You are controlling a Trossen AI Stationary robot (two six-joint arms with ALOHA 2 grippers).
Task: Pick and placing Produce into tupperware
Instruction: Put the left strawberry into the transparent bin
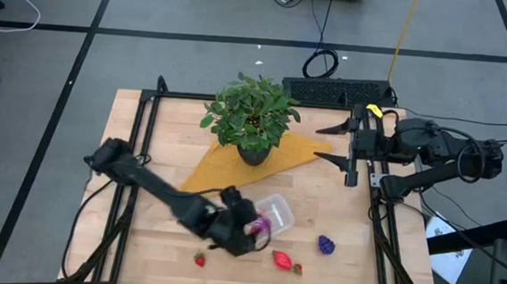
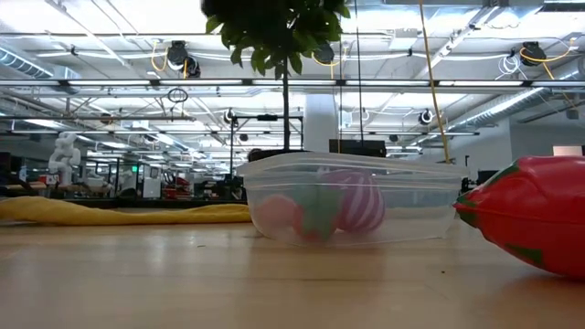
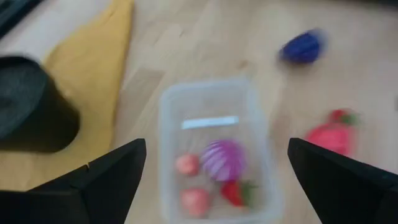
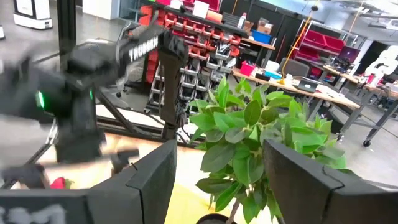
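Left tool point(image 3: 211, 180) spread wide, nothing in it, hovering right over the small clear rounded-rectangle plastic container point(image 3: 171, 109). Directly below the tool, inside the container: a pink-purple striped ball point(image 3: 222, 158), two small pink round pieces point(image 3: 186, 164), a red strawberry-like piece point(image 3: 235, 191).

Still loose on the wooden counter point(image 1: 338, 211): a red strawberry-shaped toy point(image 1: 283, 260) just beside the tool, a tiny red one point(image 1: 200, 260) near its other side, a purple knobbly piece point(image 1: 326, 245) farther off past the container.

Right tool point(image 1: 353, 147) parked well away at the counter's far edge, jaws part open, holding nothing I can see.

Risks, my read:
- Container is light; the left tool's fingers point(image 3: 106, 180) are well above it, but a careless sideways move lower down could clip the wall and shove or tip it, spilling the contents.
- Loose toys are tiny and rounded, likely to roll away under an off-centre pinch.
- The black plant pot point(image 3: 28, 106) on the yellow cloth point(image 3: 106, 56) sits near the container; a wide arm swing could knock it.
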